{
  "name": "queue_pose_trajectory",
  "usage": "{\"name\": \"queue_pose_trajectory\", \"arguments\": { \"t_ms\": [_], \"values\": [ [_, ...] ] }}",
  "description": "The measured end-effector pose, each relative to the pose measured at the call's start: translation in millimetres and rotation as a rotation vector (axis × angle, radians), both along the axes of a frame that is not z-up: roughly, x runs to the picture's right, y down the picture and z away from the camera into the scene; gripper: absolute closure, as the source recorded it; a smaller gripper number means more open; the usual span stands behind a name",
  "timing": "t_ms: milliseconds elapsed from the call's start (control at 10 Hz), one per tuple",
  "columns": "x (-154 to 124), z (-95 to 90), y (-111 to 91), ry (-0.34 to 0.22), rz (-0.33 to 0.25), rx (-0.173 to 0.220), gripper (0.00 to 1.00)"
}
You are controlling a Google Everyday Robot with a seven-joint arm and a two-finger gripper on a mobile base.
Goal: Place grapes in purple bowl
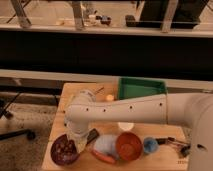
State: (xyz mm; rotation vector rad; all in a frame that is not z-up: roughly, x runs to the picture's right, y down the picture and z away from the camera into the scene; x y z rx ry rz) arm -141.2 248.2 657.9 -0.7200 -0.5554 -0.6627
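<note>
The purple bowl [56,155] stands at the front left corner of the wooden table. The grapes [64,148], a dark reddish-purple bunch, lie inside it. My white arm reaches in from the right across the table. My gripper [81,142] points down at the bowl's right rim, right beside the grapes. I cannot tell whether it touches them.
An orange-red bowl [129,146] stands right of the gripper, with a pale blue object [106,144] and a carrot [104,157] between. A small blue cup [150,145], a white cup [125,126], an orange fruit [110,98] and a green tray [141,88] are also on the table [70,95].
</note>
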Motion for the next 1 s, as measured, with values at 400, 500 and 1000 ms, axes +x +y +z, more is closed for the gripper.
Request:
{"name": "queue_pose_trajectory", "arguments": {
  "t_ms": [400,500,1000],
  "values": [
    [1.2,-0.7,0.6,0.005,-0.003,0.0,0.2],
    [1.2,-0.6,0.7,0.006,-0.002,0.0,0.2],
    [0.4,-2.8,0.1,0.002,-0.001,0.001,0.2]
  ]
}}
